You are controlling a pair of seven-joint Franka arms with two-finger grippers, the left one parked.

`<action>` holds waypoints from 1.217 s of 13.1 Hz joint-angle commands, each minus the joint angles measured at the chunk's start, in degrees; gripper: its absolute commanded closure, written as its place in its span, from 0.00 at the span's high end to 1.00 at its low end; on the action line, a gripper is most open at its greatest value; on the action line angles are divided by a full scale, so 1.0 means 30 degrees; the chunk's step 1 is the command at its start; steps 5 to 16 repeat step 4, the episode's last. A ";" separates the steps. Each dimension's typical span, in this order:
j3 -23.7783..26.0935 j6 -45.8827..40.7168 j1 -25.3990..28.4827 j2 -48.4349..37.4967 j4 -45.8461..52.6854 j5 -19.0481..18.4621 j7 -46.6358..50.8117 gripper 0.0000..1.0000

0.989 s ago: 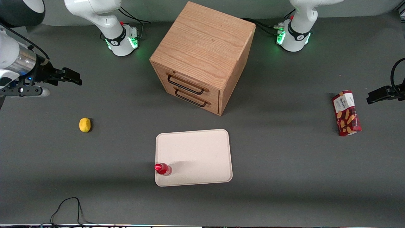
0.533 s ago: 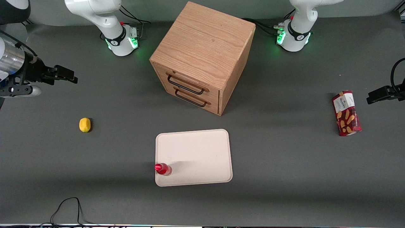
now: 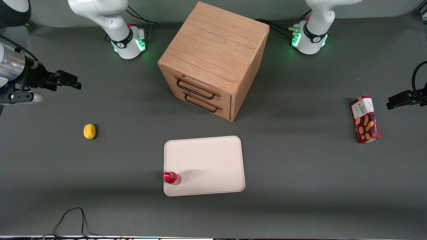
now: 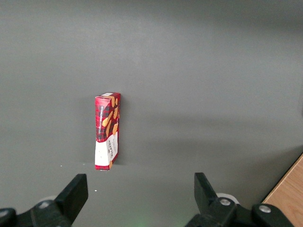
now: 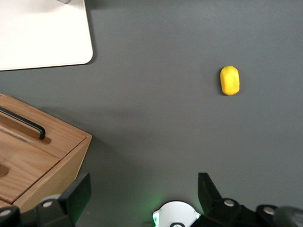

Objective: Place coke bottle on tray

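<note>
The coke bottle stands upright on the tray, in the corner nearest the front camera toward the working arm's end. The tray lies on a dark grey table, in front of a wooden cabinet with 2 closed drawers. The gripper hangs spread wide and empty, well apart, above a lemon.
</note>
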 commanded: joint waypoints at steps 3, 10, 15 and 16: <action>-0.0490 -0.0524 0.0442 0.0130 0.0767 -0.0575 -0.0427 1.00; -0.0490 -0.0525 0.0355 0.0159 0.0854 -0.0546 -0.0456 1.00; -0.0490 -0.0525 0.0355 0.0159 0.0854 -0.0546 -0.0456 1.00; -0.0490 -0.0525 0.0355 0.0159 0.0854 -0.0546 -0.0456 1.00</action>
